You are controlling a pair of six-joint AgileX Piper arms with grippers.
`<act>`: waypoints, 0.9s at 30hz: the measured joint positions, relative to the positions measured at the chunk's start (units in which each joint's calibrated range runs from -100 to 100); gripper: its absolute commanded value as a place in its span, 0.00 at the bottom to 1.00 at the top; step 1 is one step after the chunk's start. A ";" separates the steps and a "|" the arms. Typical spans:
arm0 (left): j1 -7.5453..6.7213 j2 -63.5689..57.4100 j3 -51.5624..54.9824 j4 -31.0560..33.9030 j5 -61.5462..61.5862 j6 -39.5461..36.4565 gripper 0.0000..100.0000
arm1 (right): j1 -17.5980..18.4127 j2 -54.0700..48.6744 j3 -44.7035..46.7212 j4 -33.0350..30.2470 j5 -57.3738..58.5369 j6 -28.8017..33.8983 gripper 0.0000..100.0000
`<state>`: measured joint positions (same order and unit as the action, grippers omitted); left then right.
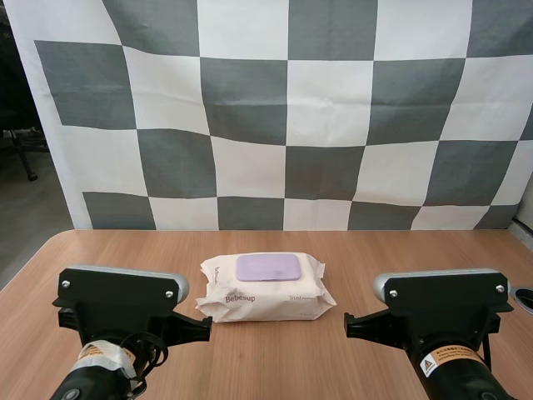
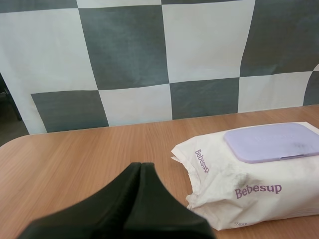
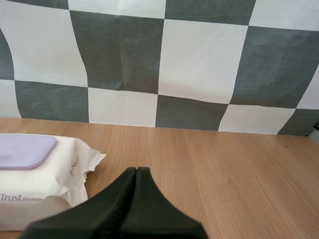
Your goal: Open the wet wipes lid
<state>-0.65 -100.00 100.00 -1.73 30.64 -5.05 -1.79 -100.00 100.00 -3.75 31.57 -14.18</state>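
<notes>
My black left hand (image 2: 141, 167) and right hand (image 3: 136, 170) are clenched on nothing, either side of the soft white wet wipes pack (image 1: 265, 302) on the wooden worktop (image 1: 275, 358). Its lilac plastic lid (image 1: 268, 267) lies shut and flush; a clenched hand may skid off or shove the unheld pack away.

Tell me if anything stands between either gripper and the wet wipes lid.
Nothing visible does. The purple lid lies shut on top of the wet wipes pack, with only tabletop between it and the left gripper and right gripper.
</notes>
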 measured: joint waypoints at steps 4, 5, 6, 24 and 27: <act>0.00 0.00 0.00 -1.09 -0.63 -1.63 0.00 | 0.00 0.00 0.00 0.00 0.00 0.00 0.00; 0.00 0.00 0.00 -1.09 -0.63 -2.75 0.00 | 0.00 0.00 0.00 0.00 0.00 0.00 0.00; 0.00 0.00 0.00 -1.09 -0.63 -4.01 0.00 | 0.00 0.00 0.00 0.00 0.00 0.00 0.00; 0.00 0.00 0.00 -1.09 -0.63 -6.00 0.00 | 0.00 0.00 0.00 0.00 0.00 0.00 0.00; 0.00 0.00 0.00 -1.09 -0.63 -6.00 0.00 | 0.00 0.00 0.00 0.00 0.00 0.00 0.00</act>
<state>-0.65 -100.00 100.00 -2.83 30.01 -11.05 -1.79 -100.00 100.00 -3.75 31.57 -14.18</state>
